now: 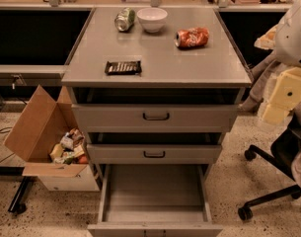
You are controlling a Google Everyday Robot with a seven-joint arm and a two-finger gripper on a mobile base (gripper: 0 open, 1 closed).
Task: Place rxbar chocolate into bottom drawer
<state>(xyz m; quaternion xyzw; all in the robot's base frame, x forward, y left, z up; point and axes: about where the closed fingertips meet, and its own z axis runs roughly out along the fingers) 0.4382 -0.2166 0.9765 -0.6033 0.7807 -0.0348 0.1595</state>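
The rxbar chocolate [123, 67] is a flat dark bar with pale stripes. It lies on the grey cabinet top [189, 63], near the front left edge. The bottom drawer [155, 194] is pulled wide open below it, and its grey inside holds nothing. My gripper [281, 100] is at the right edge of the view, beside the cabinet's right side and above the level of its top. It is well away from the bar and holds nothing that I can see.
A green can [125, 19], a white bowl [152, 19] and a crushed orange can [192, 37] sit at the back of the top. Two upper drawers [156, 116] with black handles stand slightly open. A cardboard box [46, 132] of items stands on the left, and an office chair [273, 181] on the right.
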